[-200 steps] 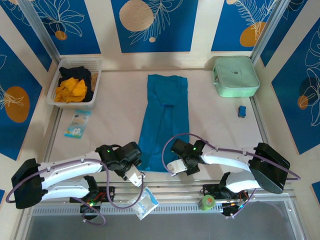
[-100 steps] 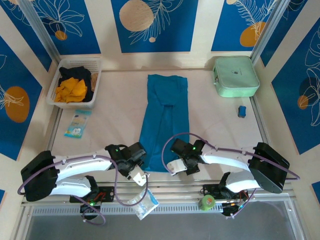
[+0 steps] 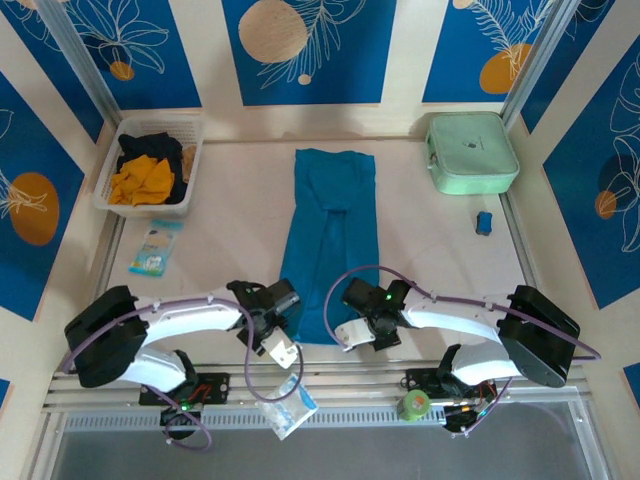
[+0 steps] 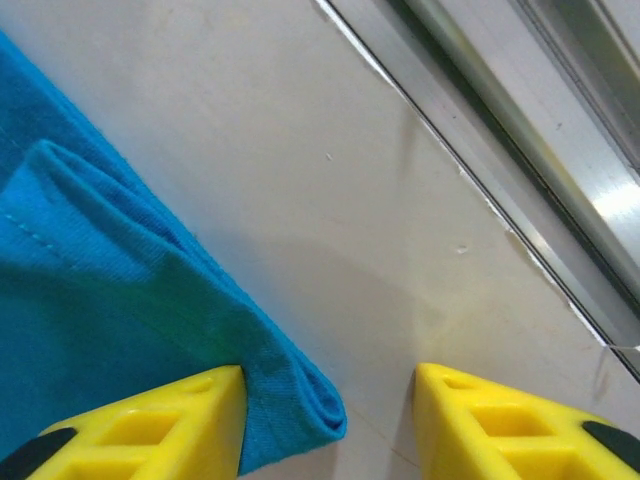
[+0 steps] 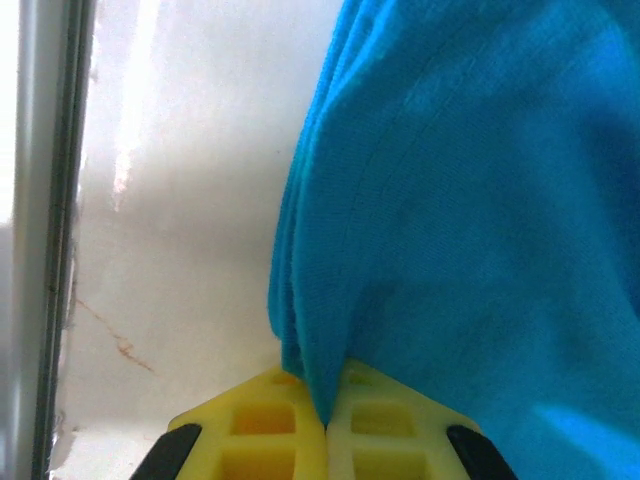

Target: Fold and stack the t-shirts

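A teal-blue t-shirt (image 3: 330, 240) lies folded into a long strip down the middle of the table. My left gripper (image 3: 278, 335) is at its near left corner. In the left wrist view the yellow fingers (image 4: 150, 425) stand apart, the gripper (image 4: 330, 420) open, with the rolled corner of the teal shirt (image 4: 100, 330) between them, against the left finger only. My right gripper (image 3: 350, 338) is at the near right corner. In the right wrist view this gripper (image 5: 325, 420) is shut on a fold of the teal cloth (image 5: 480, 200). Orange-yellow (image 3: 140, 180) and black (image 3: 150, 148) t-shirts lie in the basket.
The white basket (image 3: 112, 160) stands at the back left, a mint-green case (image 3: 470, 152) at the back right with a small blue object (image 3: 484, 222) in front of it. A clear packet (image 3: 156, 248) lies at the left; another packet (image 3: 290, 405) rests on the front rail.
My left arm has swung right to the shirt's near left corner and its jaws have narrowed. The right gripper has kept its grip and place.
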Motion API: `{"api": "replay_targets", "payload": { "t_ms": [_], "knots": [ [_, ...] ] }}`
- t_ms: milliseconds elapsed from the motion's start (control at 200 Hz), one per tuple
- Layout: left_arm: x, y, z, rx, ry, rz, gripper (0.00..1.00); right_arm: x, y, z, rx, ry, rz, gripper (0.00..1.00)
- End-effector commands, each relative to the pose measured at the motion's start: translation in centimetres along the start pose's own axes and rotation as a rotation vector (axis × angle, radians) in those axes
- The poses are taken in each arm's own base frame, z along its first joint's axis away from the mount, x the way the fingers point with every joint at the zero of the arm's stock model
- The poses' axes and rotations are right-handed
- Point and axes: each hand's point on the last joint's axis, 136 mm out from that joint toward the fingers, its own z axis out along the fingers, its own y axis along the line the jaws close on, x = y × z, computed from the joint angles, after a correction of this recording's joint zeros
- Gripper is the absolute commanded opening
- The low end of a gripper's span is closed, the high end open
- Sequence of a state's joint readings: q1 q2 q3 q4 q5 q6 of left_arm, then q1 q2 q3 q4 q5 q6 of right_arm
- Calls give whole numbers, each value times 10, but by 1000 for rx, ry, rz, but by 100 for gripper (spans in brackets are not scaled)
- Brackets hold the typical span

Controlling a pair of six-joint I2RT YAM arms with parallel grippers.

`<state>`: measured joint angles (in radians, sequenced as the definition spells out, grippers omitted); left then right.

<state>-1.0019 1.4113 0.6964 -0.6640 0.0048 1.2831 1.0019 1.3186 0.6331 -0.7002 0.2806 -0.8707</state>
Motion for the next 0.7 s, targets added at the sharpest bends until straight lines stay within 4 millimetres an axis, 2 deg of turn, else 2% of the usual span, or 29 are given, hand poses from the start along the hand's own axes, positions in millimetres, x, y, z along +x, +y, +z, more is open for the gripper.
{"api": "replay_targets", "payload": {
  "t_ms": [0,355,515,555,695],
  "knots": [
    [6,26,12,-38,16,2,45,1,15,-3,-59,2,10,0],
    [4,62,41,-14,22,-27,35,-5,14,-11,-30,-29,-5,0],
    [5,69,43,-33,25,-27,9,-5,14,-14,-15,-40,-5,0],
    [5,70,42,-44,28,-27,0,-5,14,-15,-11,-43,-5,0],
    [7,74,33,-86,33,-51,0,-2,14,-17,-6,-37,5,0]
  ]
}}
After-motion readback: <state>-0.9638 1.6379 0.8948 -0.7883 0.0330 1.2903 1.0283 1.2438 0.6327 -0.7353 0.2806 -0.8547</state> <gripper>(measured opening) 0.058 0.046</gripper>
